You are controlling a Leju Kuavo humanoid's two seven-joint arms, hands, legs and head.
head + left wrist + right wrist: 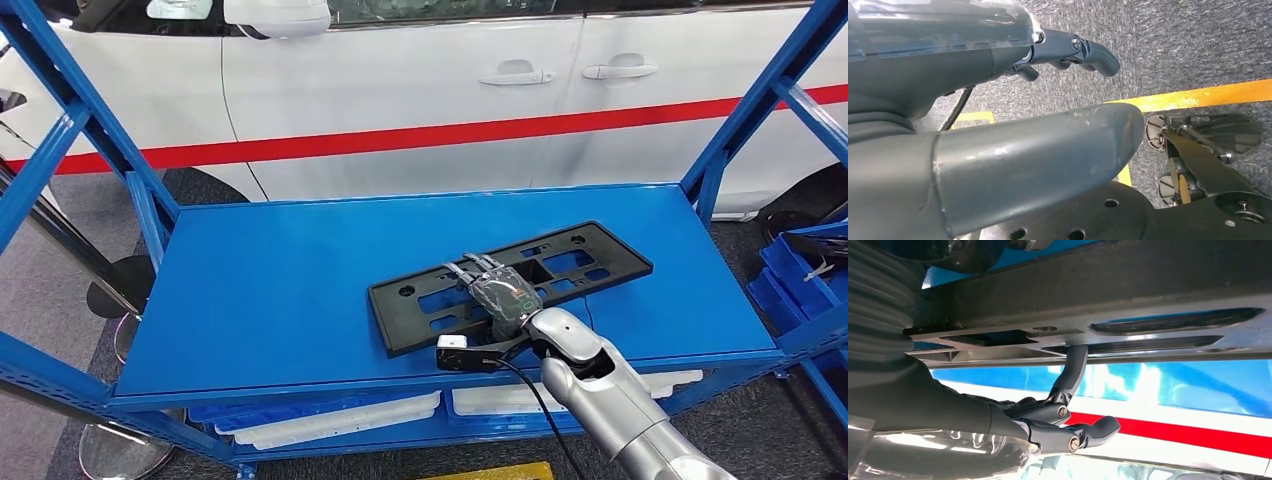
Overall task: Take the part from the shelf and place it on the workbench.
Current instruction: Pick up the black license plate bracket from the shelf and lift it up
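Observation:
The part (625,262) is a long black plastic plate with several cutouts, lying flat on the blue shelf (280,290), right of its middle. My right hand (497,292) lies over the part's middle, its silver arm coming in from the lower right. In the right wrist view one dark finger (1075,370) reaches into a cutout of the part (1098,290) while the others stretch out free; nothing is gripped. My left hand (1013,150) hangs over grey floor with its fingers (1093,52) apart from the thumb, holding nothing.
Blue uprights (735,130) frame the shelf on both sides. A white car with a red stripe (420,135) stands close behind it. White trays (340,418) sit on the lower shelf. Blue bins (800,270) stand at the right. A yellow line (1198,95) crosses the floor.

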